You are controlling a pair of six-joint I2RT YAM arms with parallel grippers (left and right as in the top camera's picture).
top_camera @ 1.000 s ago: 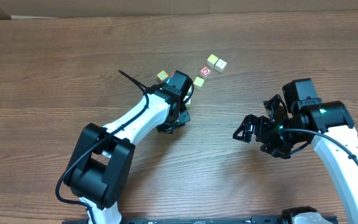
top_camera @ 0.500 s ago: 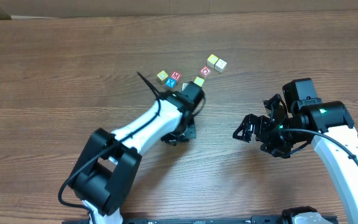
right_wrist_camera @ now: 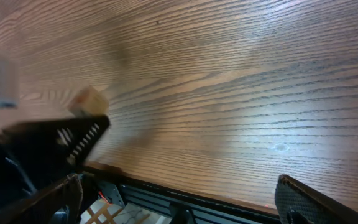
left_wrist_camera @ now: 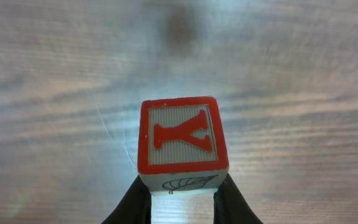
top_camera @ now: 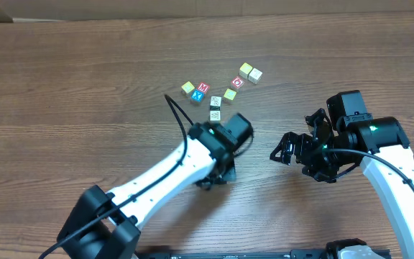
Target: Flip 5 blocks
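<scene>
My left gripper point(left_wrist_camera: 182, 194) is shut on a block point(left_wrist_camera: 181, 138) that has a red-framed face with a red Y and a leaf drawn on its near side. It hangs above bare wood. From overhead the left arm point(top_camera: 225, 137) covers that block. Several more blocks lie behind the arm: a yellow one point(top_camera: 187, 88), a red M point(top_camera: 203, 88), a blue X point(top_camera: 198, 96), two white ones with black marks point(top_camera: 215, 101) point(top_camera: 215, 114), and others around a red O point(top_camera: 238, 82). My right gripper point(top_camera: 286, 150) point(right_wrist_camera: 179, 183) stands open, with nothing in it.
The wooden table point(top_camera: 63, 86) runs across the whole scene. Its near edge and the frame below it point(right_wrist_camera: 185, 199) show in the right wrist view, where the left arm point(right_wrist_camera: 48, 140) is a dark blur at the left.
The left arm has swung right and toward the front, away from the cluster, carrying the Y block. The M, X and white blocks it covered now show. The right arm has not moved.
</scene>
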